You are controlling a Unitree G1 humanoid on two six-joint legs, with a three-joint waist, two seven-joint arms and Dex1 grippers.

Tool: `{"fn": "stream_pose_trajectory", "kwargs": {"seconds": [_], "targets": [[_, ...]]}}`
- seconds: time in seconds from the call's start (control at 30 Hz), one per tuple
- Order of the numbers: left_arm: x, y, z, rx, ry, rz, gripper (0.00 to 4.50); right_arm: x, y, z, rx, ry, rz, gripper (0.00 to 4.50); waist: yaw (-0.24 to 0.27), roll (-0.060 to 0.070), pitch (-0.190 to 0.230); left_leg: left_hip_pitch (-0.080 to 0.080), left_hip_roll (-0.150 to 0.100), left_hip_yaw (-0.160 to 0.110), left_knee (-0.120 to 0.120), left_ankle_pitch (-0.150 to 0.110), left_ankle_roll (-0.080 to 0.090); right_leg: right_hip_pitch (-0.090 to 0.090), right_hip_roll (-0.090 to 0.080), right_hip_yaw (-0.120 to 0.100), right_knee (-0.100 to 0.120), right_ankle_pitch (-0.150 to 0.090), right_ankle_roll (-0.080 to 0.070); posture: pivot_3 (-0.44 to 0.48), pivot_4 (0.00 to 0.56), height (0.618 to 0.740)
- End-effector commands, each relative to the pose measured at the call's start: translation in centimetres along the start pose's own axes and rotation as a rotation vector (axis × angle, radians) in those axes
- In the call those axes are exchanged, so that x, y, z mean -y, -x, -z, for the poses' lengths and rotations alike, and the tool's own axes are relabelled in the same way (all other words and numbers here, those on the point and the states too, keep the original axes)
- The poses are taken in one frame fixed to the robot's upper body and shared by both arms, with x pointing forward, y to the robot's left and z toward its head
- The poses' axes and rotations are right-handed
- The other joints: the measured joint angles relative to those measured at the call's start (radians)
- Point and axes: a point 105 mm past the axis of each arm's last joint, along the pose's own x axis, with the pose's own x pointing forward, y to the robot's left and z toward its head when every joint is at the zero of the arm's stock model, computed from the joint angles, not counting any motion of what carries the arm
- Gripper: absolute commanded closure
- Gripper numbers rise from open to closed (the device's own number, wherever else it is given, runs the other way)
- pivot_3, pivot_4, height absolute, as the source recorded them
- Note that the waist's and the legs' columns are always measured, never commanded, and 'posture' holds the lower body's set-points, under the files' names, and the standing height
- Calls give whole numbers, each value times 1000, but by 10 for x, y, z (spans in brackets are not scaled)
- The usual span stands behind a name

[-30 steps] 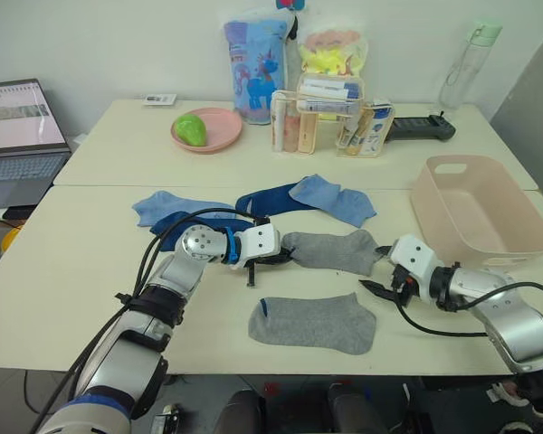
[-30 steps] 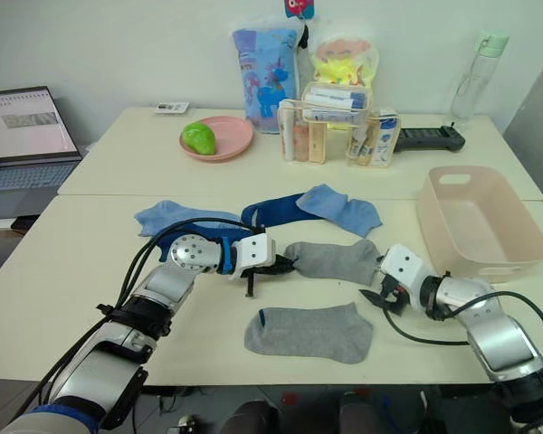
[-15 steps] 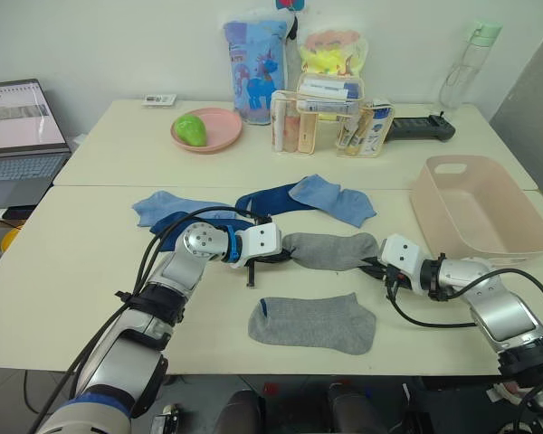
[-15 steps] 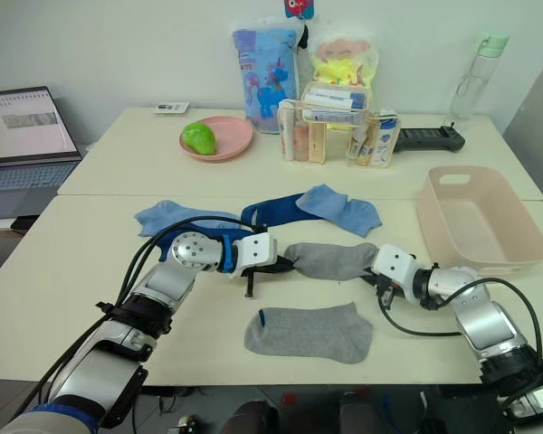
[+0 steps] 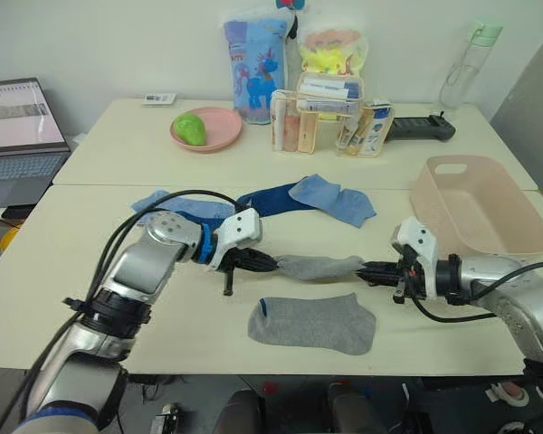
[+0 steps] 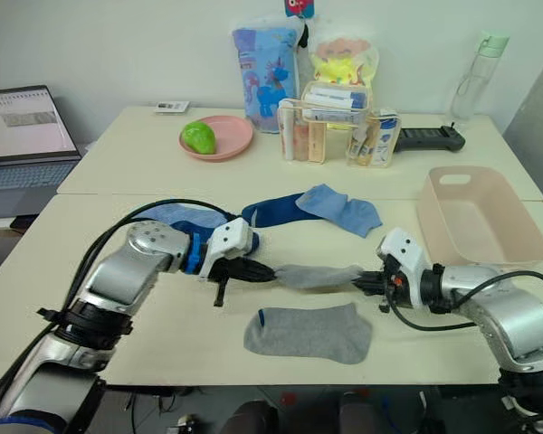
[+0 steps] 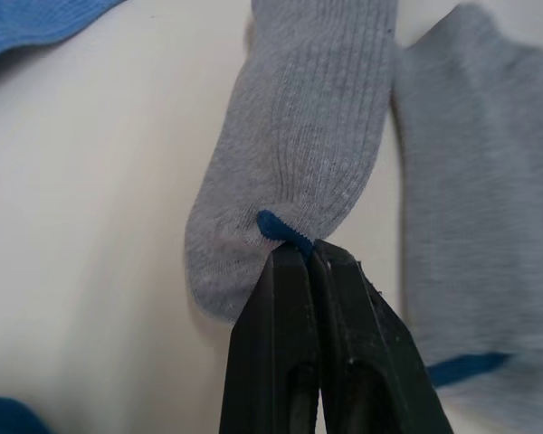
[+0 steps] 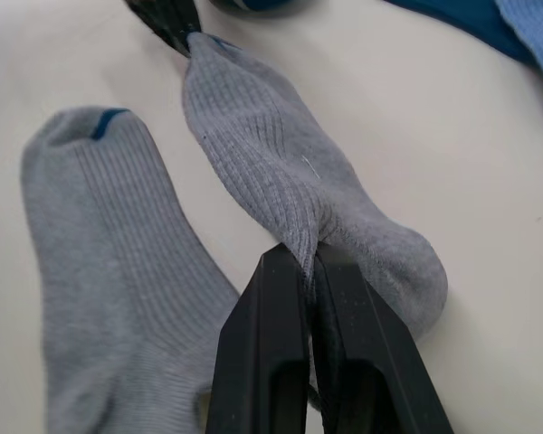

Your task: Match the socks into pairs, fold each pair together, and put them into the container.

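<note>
**Grey sock stretched between both grippers**

The left gripper (image 7: pixel 309 258) has its black fingers clamped on the cuff end of a grey ribbed fabric ankle sock (image 5: pixel 319 266), at its small blue mark. The right gripper (image 8: pixel 309 262) has its fingers pinched together on the toe end of the same sock, so the sock runs in a narrow band between the two over the cream tabletop (image 5: pixel 63 271). A second grey ankle sock (image 5: pixel 313 323) lies flat just in front of it, nearer the robot. Behind the held sock lie a dark navy blue sock (image 5: pixel 270 198) and a light blue sock (image 5: pixel 333 199), overlapping. The pale pink rectangular plastic tub (image 5: pixel 478 208) stands on the right side of the tabletop, holding no socks.
</note>
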Motion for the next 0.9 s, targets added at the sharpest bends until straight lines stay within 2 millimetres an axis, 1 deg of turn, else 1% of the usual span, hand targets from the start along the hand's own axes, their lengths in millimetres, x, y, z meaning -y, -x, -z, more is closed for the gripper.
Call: {"fn": "stream_pose_trajectory", "kwargs": {"seconds": [0.03,0.07,0.17,0.27,0.33,0.4,0.47,0.53,0.7,0.8,0.87,0.9], "targets": [[16,11,-3,-19,110,120,4500,-6,3,-8,2,-88,-27,4436,0,0,0,0,0,0,0,0,0,0,0,0,0,0,0,0,150,703],[16,11,-2,-22,134,128,4500,-6,2,-9,0,-109,-28,4436,1,0,0,0,0,0,0,0,0,0,0,0,0,0,0,0,150,703],[5,7,9,-60,226,110,4500,4,-2,-6,-26,-134,4,4436,4,0,0,1,-1,0,0,0,0,0,1,-2,0,0,0,0,150,703],[-12,0,11,-60,291,71,4500,15,-5,-6,-34,-176,32,4436,5,-1,0,0,-2,1,0,0,1,0,1,-2,-1,0,0,0,150,703],[-27,-8,10,-49,322,35,4500,26,-9,-4,-49,-183,64,4436,5,-1,1,0,-2,1,0,0,1,0,1,-3,-1,0,0,0,150,703],[-40,-16,8,-49,322,3,4500,37,-16,-3,-56,-188,105,4436,3,-1,1,0,-2,2,0,0,1,-1,1,-2,0,0,0,0,150,703],[-51,-20,5,-45,313,-23,4500,41,-20,-5,-60,-169,115,4436,2,-1,1,0,-2,2,0,0,1,-1,1,-2,0,0,0,0,150,703],[-59,-21,3,-41,310,-36,4500,45,-23,-8,-59,-154,123,4436,-1,-1,1,-1,-1,3,0,1,0,-3,0,-1,1,0,0,0,150,703],[-78,-22,2,-52,305,-89,4500,67,-27,-15,-48,-145,184,4436,-4,-1,1,-1,-1,3,0,2,-2,-4,0,-1,2,0,0,0,150,703],[-91,-25,-1,-43,304,-148,4500,74,-29,-21,-31,-141,194,4436,-1,-1,1,-2,-2,3,1,2,-2,-4,0,-1,2,0,0,0,150,703],[-96,-25,-6,-22,295,-165,4500,80,-29,-28,-10,-116,218,4436,-1,-1,1,-2,-1,3,1,2,-3,-4,0,-1,2,0,0,0,150,703],[-98,-26,-9,-9,284,-172,4500,82,-29,-31,-1,-107,228,4199,-1,-1,1,-4,-2,3,1,2,-3,-7,0,-1,3,0,0,0,150,703]]}}
